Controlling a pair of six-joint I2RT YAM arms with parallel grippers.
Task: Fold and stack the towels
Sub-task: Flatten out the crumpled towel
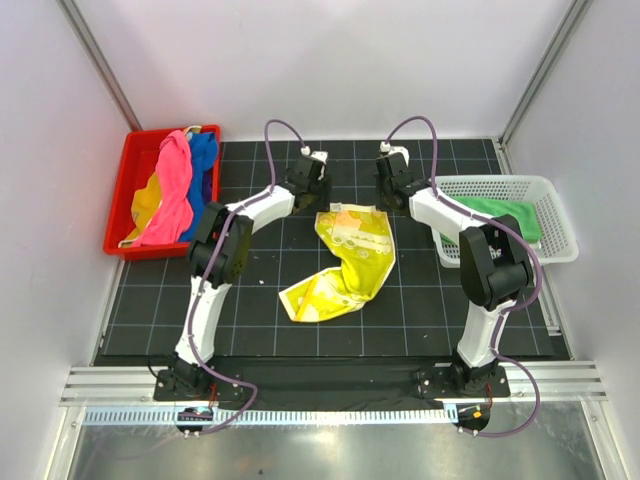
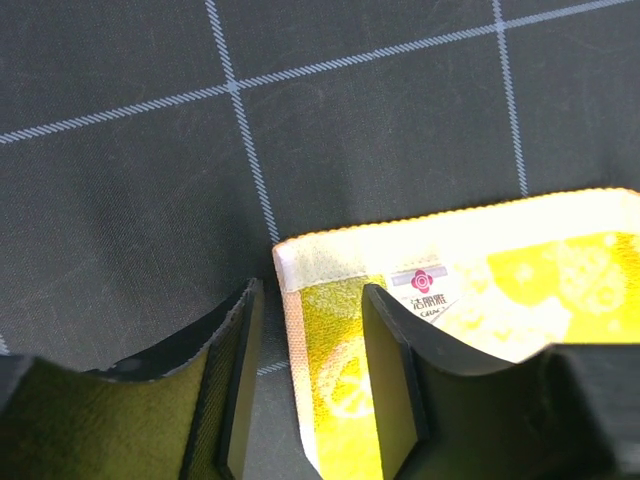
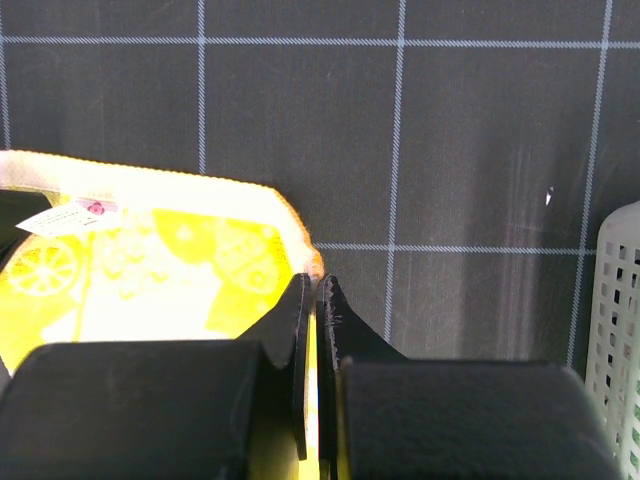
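A yellow towel (image 1: 345, 265) with a lemon print lies rumpled on the black grid mat, its far part flat and its near end twisted toward the left. My left gripper (image 1: 320, 203) is open at the towel's far left corner. In the left wrist view the hemmed edge of the towel (image 2: 520, 270) runs between the spread fingers of the left gripper (image 2: 312, 300), unpinched. My right gripper (image 1: 386, 206) is shut on the far right corner. In the right wrist view a thin strip of the yellow towel (image 3: 170, 260) shows between the closed jaws of the right gripper (image 3: 315, 285).
A red bin (image 1: 122, 180) at the far left holds a pink towel (image 1: 175, 190), a blue towel (image 1: 205, 160) and a yellow one (image 1: 145, 200). A white mesh basket (image 1: 555, 215) at the right holds a green towel (image 1: 495, 212); the basket wall (image 3: 620, 330) stands close to my right gripper.
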